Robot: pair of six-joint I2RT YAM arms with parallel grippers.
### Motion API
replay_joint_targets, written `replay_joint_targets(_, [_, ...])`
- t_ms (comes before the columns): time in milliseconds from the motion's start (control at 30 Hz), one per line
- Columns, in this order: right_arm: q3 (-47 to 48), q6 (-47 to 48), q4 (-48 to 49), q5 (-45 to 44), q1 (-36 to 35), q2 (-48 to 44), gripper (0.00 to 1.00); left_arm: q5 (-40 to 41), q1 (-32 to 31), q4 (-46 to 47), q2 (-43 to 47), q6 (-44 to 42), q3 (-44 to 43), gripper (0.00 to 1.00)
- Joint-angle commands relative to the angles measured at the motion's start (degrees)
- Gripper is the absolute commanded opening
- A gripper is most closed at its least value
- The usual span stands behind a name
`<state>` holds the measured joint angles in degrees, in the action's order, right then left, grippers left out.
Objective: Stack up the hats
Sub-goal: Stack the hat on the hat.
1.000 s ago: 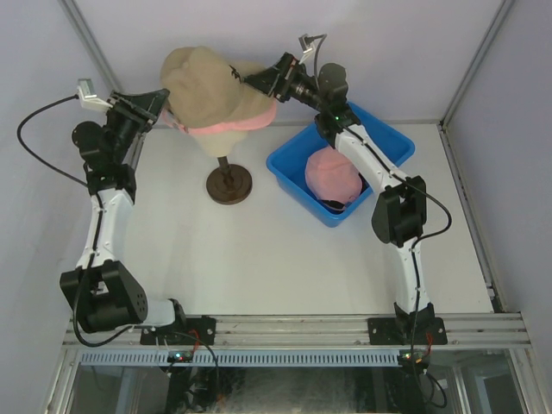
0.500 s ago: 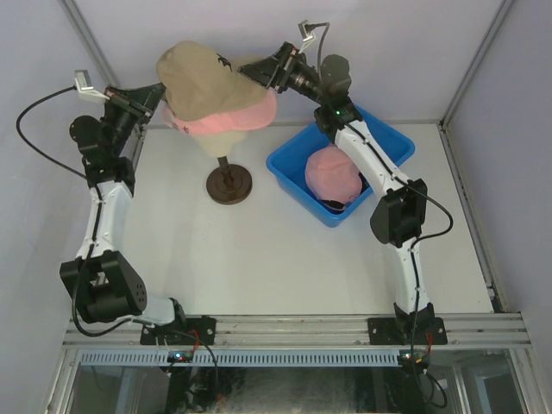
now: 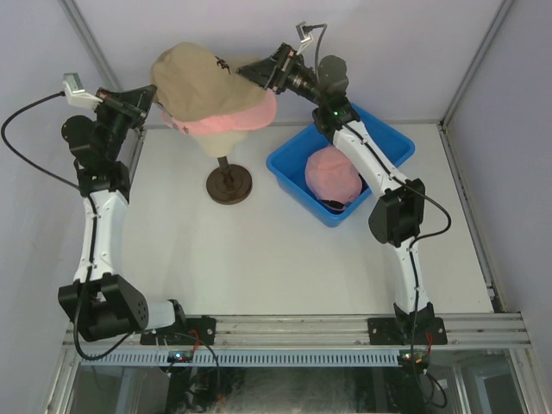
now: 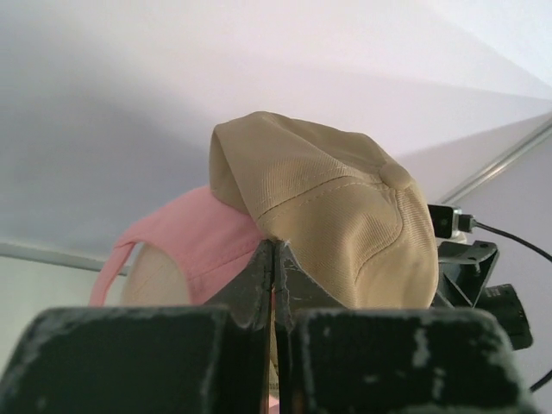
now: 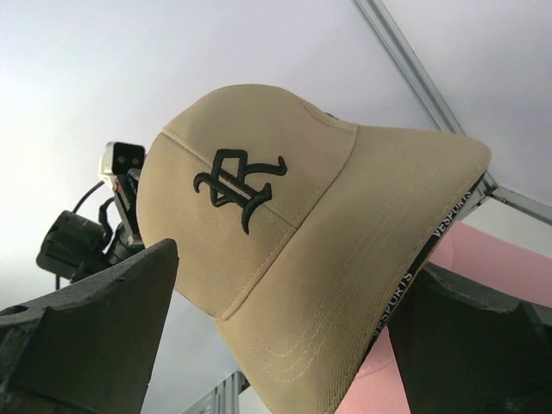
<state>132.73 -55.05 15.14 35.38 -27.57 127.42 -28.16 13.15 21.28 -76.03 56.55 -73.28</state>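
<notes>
A tan hat (image 3: 198, 79) lies tilted over a pink hat (image 3: 237, 121) on the mannequin head. My left gripper (image 3: 153, 90) is at the tan hat's rear edge, and in the left wrist view its jaws (image 4: 276, 247) are shut on that edge of the tan hat (image 4: 345, 207), beside the pink hat (image 4: 194, 237). My right gripper (image 3: 260, 73) is open wide. The tan hat's brim (image 5: 362, 285) lies between its fingers (image 5: 95, 332), with the pink hat (image 5: 496, 259) behind. Another pink hat (image 3: 332, 172) lies in the bin over a dark one.
The mannequin head (image 4: 155, 276) stands on a round brown base (image 3: 229, 184) at the back middle of the table. A blue bin (image 3: 379, 138) sits to its right, under my right arm. Frame posts run along both back corners.
My left gripper has shut on the tan hat's rear edge and moved up and to the left, lifting that side. The right gripper has stayed wide and shifted only slightly.
</notes>
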Motion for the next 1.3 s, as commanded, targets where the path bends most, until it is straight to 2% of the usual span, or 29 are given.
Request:
replay_joint_targets(0, [2.28,0.14,1.04,-1.68,0.49,0.54,0.94,7.00,-0.23,-9.25,4.08,-7.90,-2.07,0.00])
replay_joint_targets(233, [4.88,0.14,0.00,-2.13,1.18,2.93,0.94,10.45,-3.11,-15.79,2.44,-12.83,-4.29,0.00])
replay_joint_targets(567, [2.30,0.14,0.23,-2.36,2.40,2.58,0.94,11.52,-4.68,-16.97,1.82,-14.59,-4.24,0.00])
replay_joint_targets(600, [1.80,0.14,0.24,-2.35,2.43,2.32,0.94,11.74,-4.72,-17.25,1.82,-14.74,-4.28,0.02])
replay_joint_targets(700, [-0.04,0.14,-0.04,-2.69,2.54,1.36,0.94,12.39,-4.75,-17.45,2.25,-14.81,-3.69,0.16])
replay_joint_targets(867, [0.35,0.14,-4.50,-3.95,2.78,0.83,0.94,12.74,-4.79,-17.45,2.34,-14.81,-3.34,0.23])
replay_joint_targets(1267, [1.63,0.14,-11.42,-7.12,2.83,0.55,0.94,13.83,-4.88,-18.54,2.64,-15.33,-3.43,0.26])
